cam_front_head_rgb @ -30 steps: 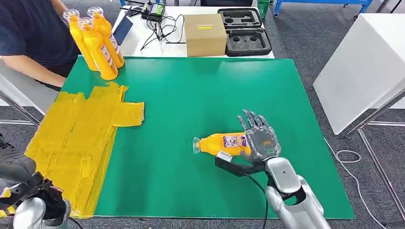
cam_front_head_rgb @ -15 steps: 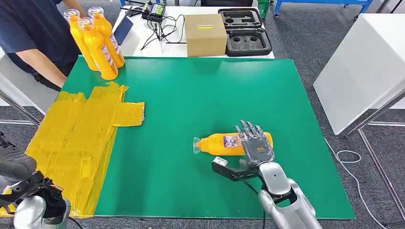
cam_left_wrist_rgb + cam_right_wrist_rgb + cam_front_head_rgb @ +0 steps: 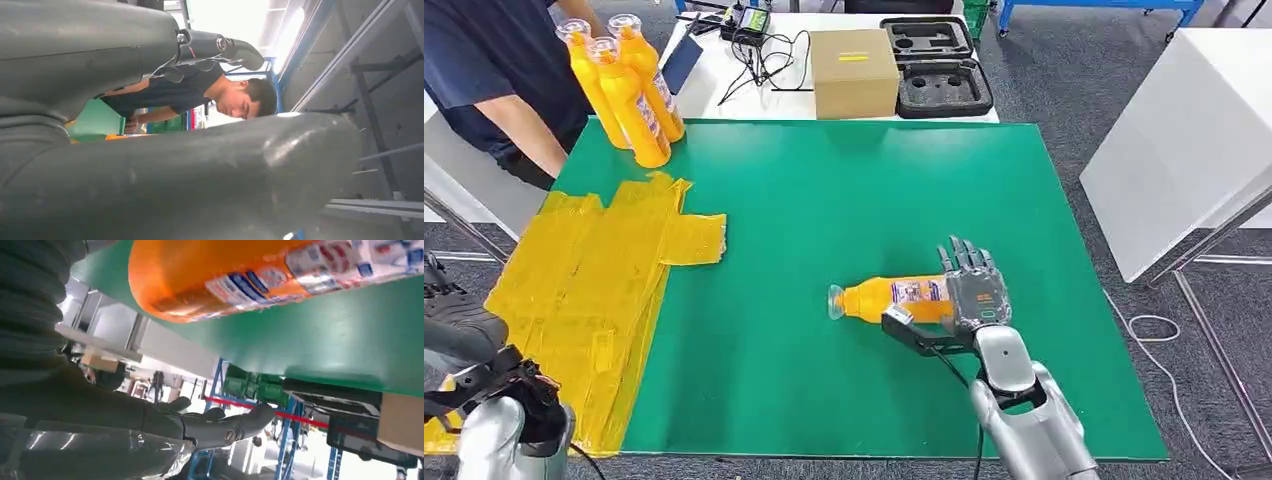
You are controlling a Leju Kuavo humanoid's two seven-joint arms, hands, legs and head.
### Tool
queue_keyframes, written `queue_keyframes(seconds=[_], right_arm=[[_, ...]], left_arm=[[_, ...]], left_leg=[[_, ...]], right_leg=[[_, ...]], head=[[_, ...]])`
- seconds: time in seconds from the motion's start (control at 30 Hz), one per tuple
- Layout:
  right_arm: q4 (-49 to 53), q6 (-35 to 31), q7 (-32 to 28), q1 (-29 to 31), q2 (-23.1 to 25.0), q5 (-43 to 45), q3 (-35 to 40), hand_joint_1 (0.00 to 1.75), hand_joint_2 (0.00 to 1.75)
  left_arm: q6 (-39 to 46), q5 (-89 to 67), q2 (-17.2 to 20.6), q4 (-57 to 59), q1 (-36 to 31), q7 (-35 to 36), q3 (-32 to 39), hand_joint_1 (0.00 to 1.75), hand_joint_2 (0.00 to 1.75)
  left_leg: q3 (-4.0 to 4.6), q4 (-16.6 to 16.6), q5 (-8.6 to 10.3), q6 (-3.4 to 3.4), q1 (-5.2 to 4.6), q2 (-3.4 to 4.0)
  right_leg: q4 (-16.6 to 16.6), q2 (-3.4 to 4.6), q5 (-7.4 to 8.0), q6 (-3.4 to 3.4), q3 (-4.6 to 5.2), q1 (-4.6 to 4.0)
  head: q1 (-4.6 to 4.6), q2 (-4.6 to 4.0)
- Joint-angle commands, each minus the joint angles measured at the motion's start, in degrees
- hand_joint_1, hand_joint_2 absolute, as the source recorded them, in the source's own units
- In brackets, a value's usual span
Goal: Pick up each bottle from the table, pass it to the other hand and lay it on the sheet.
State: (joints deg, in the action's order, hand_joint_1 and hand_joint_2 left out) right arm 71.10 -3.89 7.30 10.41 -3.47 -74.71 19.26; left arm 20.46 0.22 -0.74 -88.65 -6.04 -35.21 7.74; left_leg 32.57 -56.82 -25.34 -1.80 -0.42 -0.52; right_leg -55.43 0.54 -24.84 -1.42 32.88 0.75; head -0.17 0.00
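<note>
An orange bottle (image 3: 886,298) lies on its side on the green mat (image 3: 824,200), cap end pointing left. My right hand (image 3: 972,294) hovers over its base end, fingers stretched forward and thumb (image 3: 912,330) reaching out along the near side, not closed on it. The right wrist view shows the bottle (image 3: 235,275) close by the straight fingers (image 3: 220,424). Three more orange bottles (image 3: 624,90) stand upright at the mat's far left corner. The yellow sheet (image 3: 584,290) covers the left side. My left hand (image 3: 469,375) is held high at the near left, fingers (image 3: 220,45) apart, holding nothing.
A person (image 3: 484,80) leans in at the far left beside the standing bottles. Behind the mat sit a cardboard box (image 3: 854,72), a black foam case (image 3: 936,65) and cables. A white table (image 3: 1194,130) stands to the right.
My right hand dipped toward me, then shifted forward and slightly right over the bottle's base. The bottle stayed put. The person's arm came further in at the far left.
</note>
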Motion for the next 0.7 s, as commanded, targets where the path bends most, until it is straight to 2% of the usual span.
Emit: queue_keyframes(seconds=[0.03, 0.13, 0.37, 0.57, 0.7], right_arm=[[-10.85, -0.64, -0.92, 5.12, 0.80, 0.91, -1.61, 0.00, 1.75], [-14.25, -1.27, -2.45, 6.04, 0.99, 2.09, -0.74, 0.00, 1.75], [-12.18, -0.12, -2.03, 0.36, 0.23, 3.83, 2.86, 0.00, 1.75], [-22.83, 0.78, -1.80, 3.60, 1.66, 4.31, 3.61, 0.00, 1.75], [-22.87, 0.79, -1.80, 3.73, 1.59, 4.31, 3.57, 0.00, 1.75]], left_arm=[[0.04, 0.33, 0.71, 5.31, -3.53, 0.42, -1.56, 0.00, 0.00], [0.01, 0.56, 1.01, 5.90, -3.88, 0.43, -1.93, 0.00, 0.00], [0.65, 1.09, 1.06, 2.72, -1.68, 0.42, -2.79, 0.00, 0.00], [0.39, 1.33, 1.06, 5.02, -5.49, 1.86, -4.53, 0.00, 0.00], [0.36, 1.33, 1.12, 5.05, -5.40, 1.84, -4.52, 0.00, 0.00]], left_leg=[[-0.22, 0.04, -0.04, 0.14, 0.06, 0.02], [-0.21, 0.03, -0.04, 0.14, 0.07, -0.01], [-0.33, 0.08, -0.11, 0.16, 0.09, -0.06], [-0.29, 0.04, -0.06, 0.16, 0.13, -0.01], [-0.31, 0.07, 0.02, 0.10, 0.08, 0.05]], right_leg=[[0.09, -0.07, -0.03, 0.07, -0.26, -0.07], [0.08, -0.09, -0.04, 0.07, -0.26, -0.08], [0.14, -0.15, -0.12, 0.08, -0.40, -0.10], [0.13, -0.11, -0.04, 0.08, -0.36, -0.14], [0.12, -0.01, 0.04, 0.05, -0.28, -0.10]], head=[[-0.02, 0.00], [-0.02, 0.00], [-0.02, 0.00], [-0.02, 0.00], [0.02, 0.00]])
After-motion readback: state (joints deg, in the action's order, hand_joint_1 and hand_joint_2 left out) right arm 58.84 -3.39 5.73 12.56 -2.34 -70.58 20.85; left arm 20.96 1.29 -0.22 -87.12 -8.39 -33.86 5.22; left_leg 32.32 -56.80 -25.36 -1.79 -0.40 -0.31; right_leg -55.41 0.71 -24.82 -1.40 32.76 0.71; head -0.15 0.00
